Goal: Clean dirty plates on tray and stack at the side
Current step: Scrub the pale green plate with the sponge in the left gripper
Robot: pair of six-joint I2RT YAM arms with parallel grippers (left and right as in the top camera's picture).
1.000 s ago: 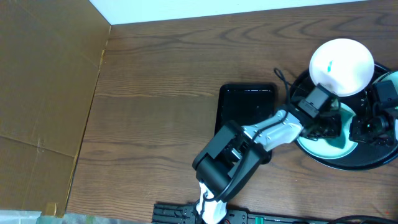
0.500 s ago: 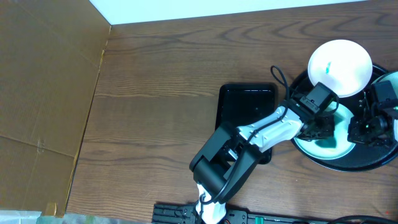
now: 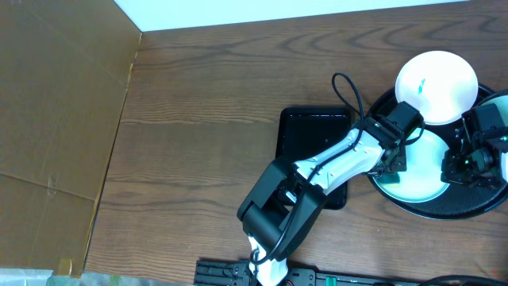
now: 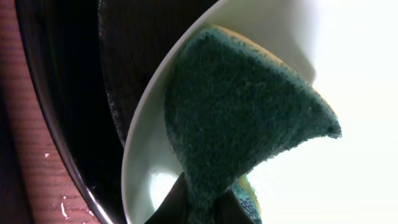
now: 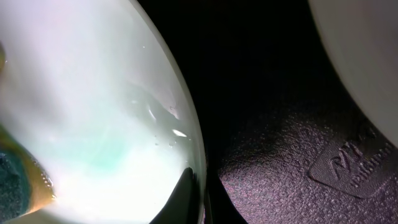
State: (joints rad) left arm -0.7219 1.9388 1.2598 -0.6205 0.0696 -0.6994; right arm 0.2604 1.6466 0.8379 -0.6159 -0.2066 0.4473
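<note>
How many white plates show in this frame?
3: far plate at the tray's top rim; middle plate under the sponge held by the left gripper; third plate, a sliver mostly cut off at the right frame edge.

- The left arm [image 3: 333,165] stretched diagonally forward and to the right, elbow low.
- The left gripper [image 3: 394,159] was pinched tight on a green sponge [image 4: 242,124].
- The right gripper [image 3: 459,164] pointed downward, its fingers [image 5: 189,196] clamped across a white plate [image 5: 93,93] at its rim.
</note>
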